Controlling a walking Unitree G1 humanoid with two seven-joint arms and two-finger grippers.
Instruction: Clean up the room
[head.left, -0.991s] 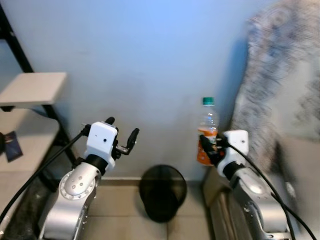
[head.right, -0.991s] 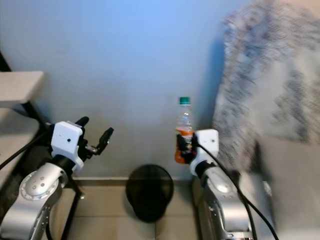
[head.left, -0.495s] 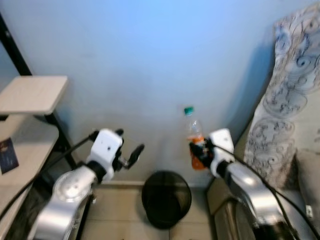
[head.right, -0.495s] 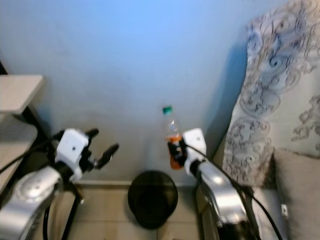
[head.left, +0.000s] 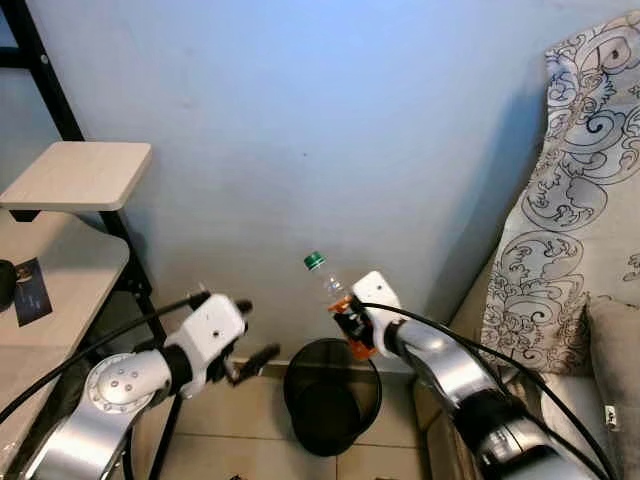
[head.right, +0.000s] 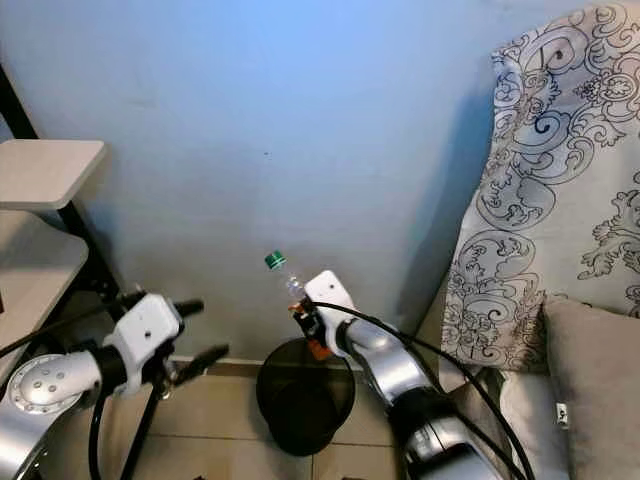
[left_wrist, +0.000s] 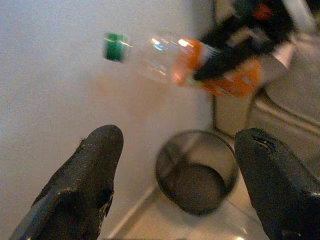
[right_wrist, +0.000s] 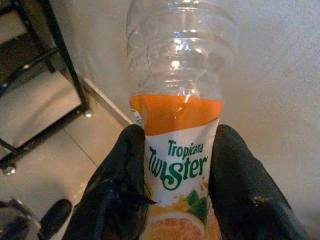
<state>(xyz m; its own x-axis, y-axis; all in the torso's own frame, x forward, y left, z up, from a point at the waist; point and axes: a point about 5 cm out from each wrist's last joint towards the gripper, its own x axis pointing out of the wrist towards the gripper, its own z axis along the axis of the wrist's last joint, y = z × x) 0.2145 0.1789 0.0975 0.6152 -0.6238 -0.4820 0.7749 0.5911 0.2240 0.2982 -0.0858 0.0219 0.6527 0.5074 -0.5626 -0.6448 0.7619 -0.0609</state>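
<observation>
A clear plastic bottle (head.left: 333, 293) with a green cap and an orange Tropicana Twister label (right_wrist: 176, 165) is tilted, cap up and toward the left. My right gripper (head.left: 350, 326) is shut on its labelled lower part. The bottle hangs just above the back rim of a black mesh waste bin (head.left: 288, 388) that stands on the tiled floor against the blue wall. My left gripper (head.left: 250, 335) is open and low, left of the bin, holding nothing. The left wrist view looks past its fingers (left_wrist: 87, 195) at the bottle (left_wrist: 165, 57) and the bin (left_wrist: 165, 160).
A black-framed rack with light wooden shelves (head.left: 80, 175) stands at the left, with a small dark card (head.left: 30, 290) on its lower shelf. A sofa with a patterned cover (head.left: 585, 190) and a grey cushion (head.left: 615, 365) is at the right, close to the bin.
The right gripper has carried the bottle left and down and tipped it from upright to slanted over the bin. The left gripper has dropped lower. The camera has also shifted.
</observation>
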